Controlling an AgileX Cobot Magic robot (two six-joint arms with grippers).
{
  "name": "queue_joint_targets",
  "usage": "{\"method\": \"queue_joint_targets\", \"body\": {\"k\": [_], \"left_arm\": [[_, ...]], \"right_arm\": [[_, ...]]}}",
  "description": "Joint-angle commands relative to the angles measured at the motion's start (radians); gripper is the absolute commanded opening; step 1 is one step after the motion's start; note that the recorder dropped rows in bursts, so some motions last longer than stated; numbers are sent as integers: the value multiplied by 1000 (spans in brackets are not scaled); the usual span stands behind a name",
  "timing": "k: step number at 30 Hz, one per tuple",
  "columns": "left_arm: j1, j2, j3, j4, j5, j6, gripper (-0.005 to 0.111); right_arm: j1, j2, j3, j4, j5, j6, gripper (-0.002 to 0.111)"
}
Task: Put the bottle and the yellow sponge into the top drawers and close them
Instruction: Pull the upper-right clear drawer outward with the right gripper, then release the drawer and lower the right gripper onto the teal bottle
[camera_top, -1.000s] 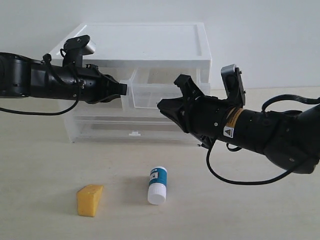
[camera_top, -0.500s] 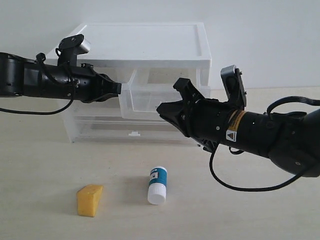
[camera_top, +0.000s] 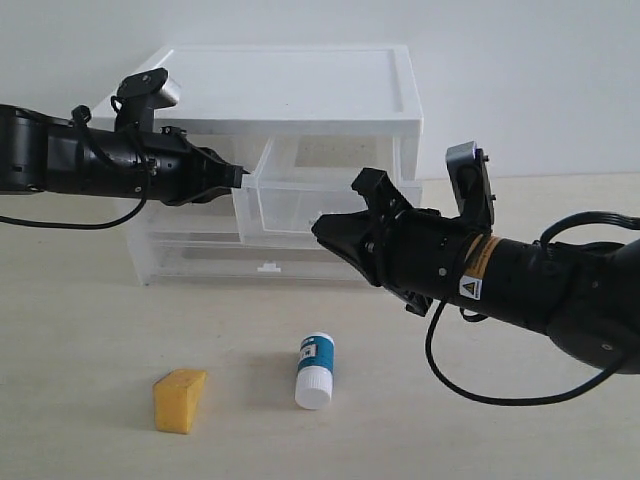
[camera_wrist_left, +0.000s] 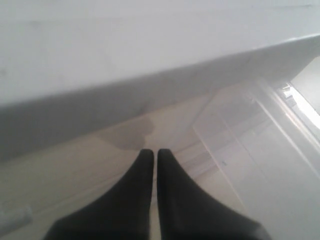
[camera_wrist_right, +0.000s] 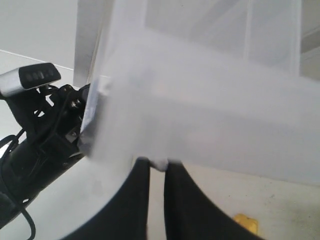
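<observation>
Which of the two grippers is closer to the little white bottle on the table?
Right. The right gripper hangs almost directly above the bottle, at the open top drawer; the left gripper is higher and farther left.

Plain white wall (camera_top: 520, 60) behind beige tabletop (camera_top: 80, 340).

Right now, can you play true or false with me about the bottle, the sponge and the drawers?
1. The bottle is inside a drawer. False: it sits on the table, in front of the chest.
2. The yellow sponge lies on the table. True.
3. One top drawer is pulled out. True.
4. The right gripper holds the sponge. False: it pinches the drawer's handle tab.
</observation>
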Motion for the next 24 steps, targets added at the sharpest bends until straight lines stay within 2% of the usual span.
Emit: {"method": "queue_joint_targets", "body": {"k": [1,9,13,17,19,24], "left_arm": [[27,8,-26,-64,-104,-5,4],[27,8,-26,-60,-79,-5,4],[27,-6,-26,-32,-81,-13,4],[27,-36,-19,-2,-81,-36,4],[29,-48,-7,-2,-88,-36,4],[35,-62,15,13,-121,-36,4]], "right_arm": [[11,-18,5,-61,-50,-18,0],[11,-18,5,-62,-12,-54,1],[11,-18,5,-62,-16,-74,18],[11,-18,5,-73,-29,-74,44],[11,-18,5,-88,-25,-74,48],[11,-18,5,-113,-25,-69,47]]}}
